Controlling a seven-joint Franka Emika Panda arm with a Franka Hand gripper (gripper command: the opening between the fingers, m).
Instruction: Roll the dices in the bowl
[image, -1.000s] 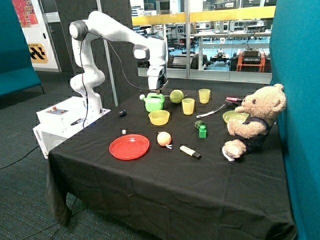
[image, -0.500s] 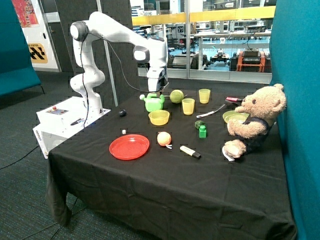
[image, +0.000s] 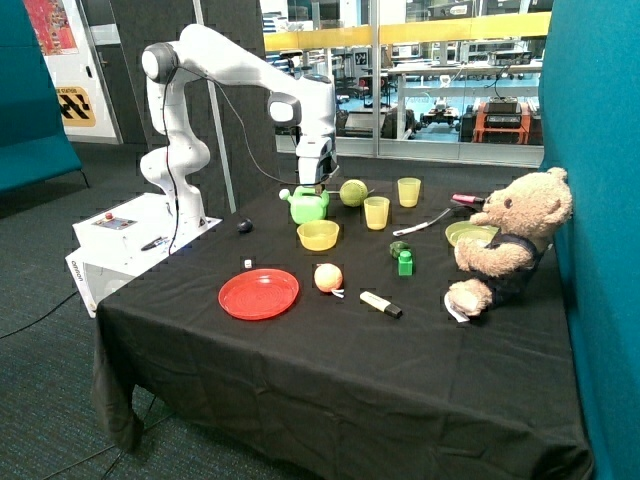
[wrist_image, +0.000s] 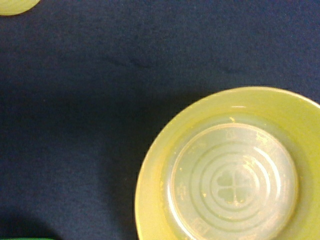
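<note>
The gripper (image: 316, 185) hung just above the green watering can (image: 308, 205), behind the yellow bowl (image: 318, 235). Whether its jaws were open or closed could not be determined from either view, and nothing could be seen held in it.

In the wrist view, the yellow bowl (wrist_image: 227, 175) lay at the lower right, partly out of frame, upright, with concentric rings and a clover mark moulded into its base. No cube was visible inside it.

One small white dice (image: 248, 263) rested on the black tablecloth (image: 330, 370), just beyond the far rim of the red plate (image: 258, 294) and well apart from the yellow bowl. It was too small to show which face was up, and as a cube it had no long axis.

Item count on the table:
- two yellow cups (image: 376, 212), side by side behind the bowl;
- one yellow bowl, plus one green plate (image: 466, 233) beside the teddy bear (image: 508, 240);
- one red plate;
- one small black round object (image: 245, 226);
- one green ball (image: 352, 192);
- one marker (image: 380, 303), lying flat, its long axis running obliquely toward the table's front edge.
</note>
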